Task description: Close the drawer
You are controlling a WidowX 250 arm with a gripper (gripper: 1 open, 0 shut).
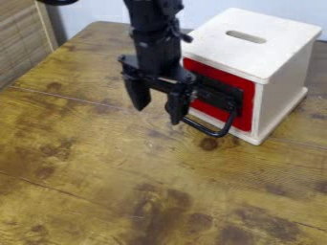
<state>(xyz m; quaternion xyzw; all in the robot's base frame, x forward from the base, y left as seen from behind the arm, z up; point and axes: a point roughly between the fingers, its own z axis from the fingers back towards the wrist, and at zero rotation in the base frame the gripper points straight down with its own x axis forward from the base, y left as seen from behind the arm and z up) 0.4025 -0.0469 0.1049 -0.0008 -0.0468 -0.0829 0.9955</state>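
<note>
The claw (156, 103) of the robot arm (155, 24) is wide open. Its two black fingers point downward, with a gap between them, and through this gap one sees only the brown wood of the table (102, 177). The claw has hold of nothing.

Just beside the claw, on the right side of the picture, is the large black loop handle (207, 130). The nearer finger covers one end of this handle in the view; if they are touching, I cannot tell. The handle goes out from the front of the drawer (250, 120), which is therefore also very near to the claw. This drawer has a red front with a black panel on it, and it sits in the pale wooden box (281, 81).

The box stands upright on the table, to the right of the claw. Its cream top, with one long slot (246, 36), is higher in the picture than the claw. Farther from the claw, at the upper left of the picture, there is a slatted brown surface (23, 43). Behind the arm and the box, a pale wall (102, 11) is seen.
</note>
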